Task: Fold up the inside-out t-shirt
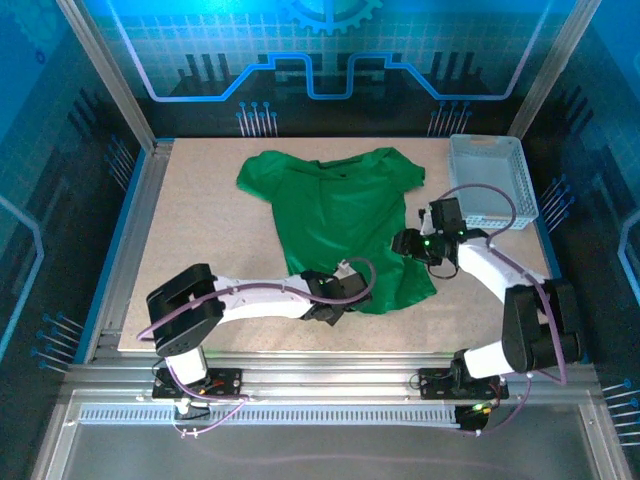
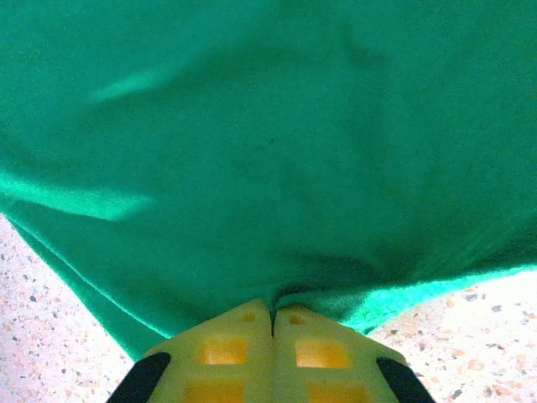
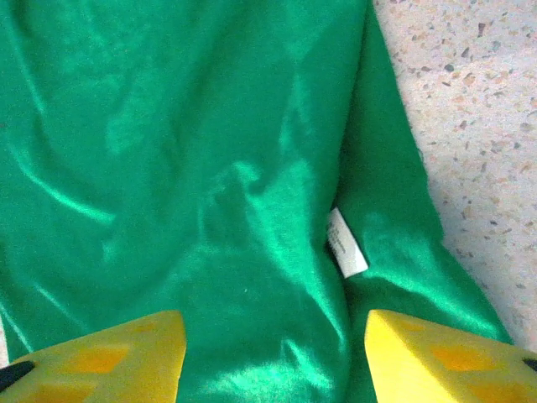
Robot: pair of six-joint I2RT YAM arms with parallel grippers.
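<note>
Hiding the near hem of the plain bright green soft cloth t-shirt (image 1: 335, 215) under the left pincer (image 1: 332, 300) in the top view, with the fingertips there too small to make out. Running past the frame edges in both wrist views, so giving the cloth only in part. Blurring the print on a small white sewn-in label (image 3: 346, 243) beyond reading.

Lying spread on the speckled beige tabletop (image 1: 200, 250), left of the white plastic mesh basket (image 1: 485, 143), near it but apart from it, with the collar end level with the basket and the hem end nearer the arms than the basket. Showing soft wrinkles, a sheen along the creases and a long fold line beside the label. Clamping the left pincer shut on the bunched hem, yellow pads pressed together. Holding the right pincer (image 3: 273, 323) wide open over the cloth on the basket's side, gripping nothing.
</note>
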